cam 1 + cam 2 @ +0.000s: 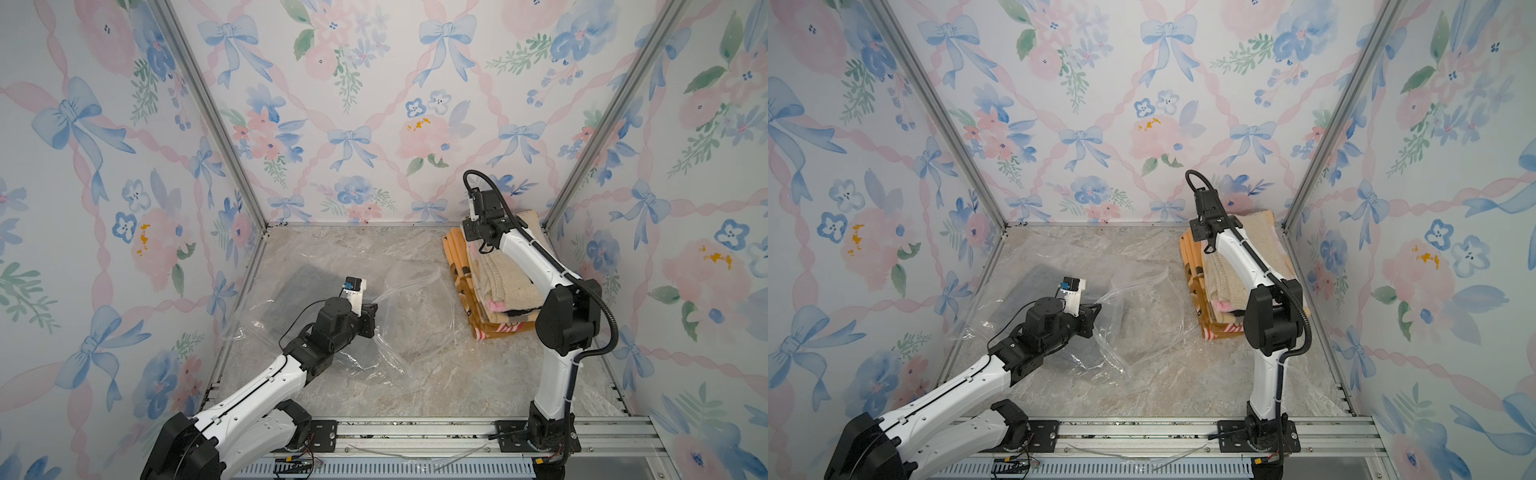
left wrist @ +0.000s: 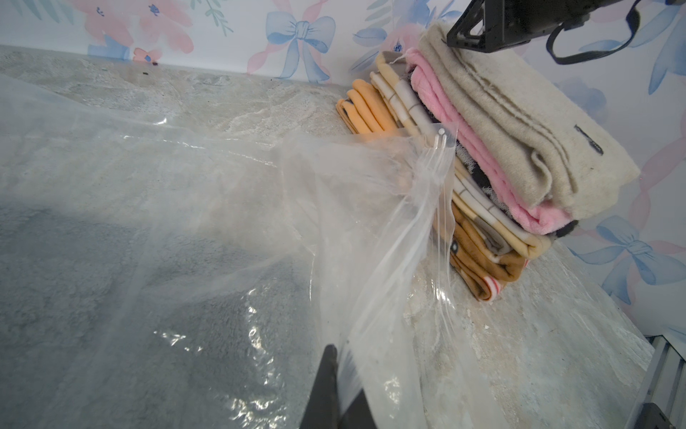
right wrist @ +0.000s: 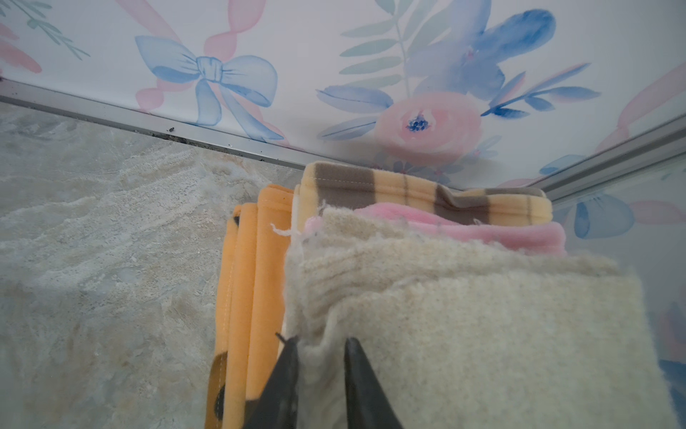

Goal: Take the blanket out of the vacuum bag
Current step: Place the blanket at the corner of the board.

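Left gripper [image 1: 372,311] is clamping the bag [image 1: 305,246], ideally holding its mouth high; right gripper [image 3: 321,340] is pinching the far-right cream blanket [image 3: 464,315].

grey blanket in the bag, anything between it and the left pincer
Yes: the top sheet of the clear crinkly plastic vacuum bag covers the grey folded blanket; the left pincer is shut on that plastic beside it.

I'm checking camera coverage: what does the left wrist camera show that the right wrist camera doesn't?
Only left wrist: the vacuum bag with the grey blanket inside, its film pinched in the left gripper. Both: the right gripper at the cream blanket, and the cream blanket, pink blanket, plaid blanket and orange blanket, stacked.
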### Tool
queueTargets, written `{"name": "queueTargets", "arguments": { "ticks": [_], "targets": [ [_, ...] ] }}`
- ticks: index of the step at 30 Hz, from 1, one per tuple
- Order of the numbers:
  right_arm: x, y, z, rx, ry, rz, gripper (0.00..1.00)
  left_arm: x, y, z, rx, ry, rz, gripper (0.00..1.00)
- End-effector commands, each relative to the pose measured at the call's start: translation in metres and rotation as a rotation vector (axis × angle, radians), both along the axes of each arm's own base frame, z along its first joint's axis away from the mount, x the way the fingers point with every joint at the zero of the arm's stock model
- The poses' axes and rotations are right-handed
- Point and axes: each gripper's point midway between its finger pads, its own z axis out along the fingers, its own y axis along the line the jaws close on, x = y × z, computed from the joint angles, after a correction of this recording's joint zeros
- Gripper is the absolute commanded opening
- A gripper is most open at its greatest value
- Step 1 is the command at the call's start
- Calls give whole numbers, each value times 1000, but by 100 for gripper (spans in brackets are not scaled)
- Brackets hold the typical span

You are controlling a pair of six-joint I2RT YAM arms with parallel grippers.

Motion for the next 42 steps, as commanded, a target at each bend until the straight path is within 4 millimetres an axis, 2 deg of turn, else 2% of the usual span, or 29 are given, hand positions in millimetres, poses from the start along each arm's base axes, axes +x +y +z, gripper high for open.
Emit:
{"name": "queueTargets", "arguments": {
  "ticks": [1, 8, 13, 18, 21, 25, 29, 34, 42],
  "targets": [
    [3, -1, 2, 3, 4, -5, 18, -1, -2, 6, -12, 0, -6, 0],
    [4, -1, 2, -3, 13, -4, 0, -1, -2, 5, -11, 1, -7, 0],
    [1, 0, 11, 11, -1, -3, 0, -3, -1, 5, -12, 3, -3, 0],
    [-4, 3, 34, 48, -42, 8, 0, -3, 0, 4, -12, 5, -2, 0],
    [-1, 4, 44, 58, -48, 9, 0, -3, -1, 3, -13, 5, -4, 0],
    [11, 5, 48, 58, -43, 9, 0, -2, -4, 3, -17, 6, -10, 0],
    [23, 7, 42, 60, -28, 9, 0, -2, -2, 1, -12, 10, -5, 0],
    [37, 10, 21, 81, 18, 16, 0, -3, 1, -1, -1, 11, 8, 0],
    [44, 14, -9, 116, 69, 35, 0, -2, 1, 0, 4, 11, 8, 0]
  ]
}}
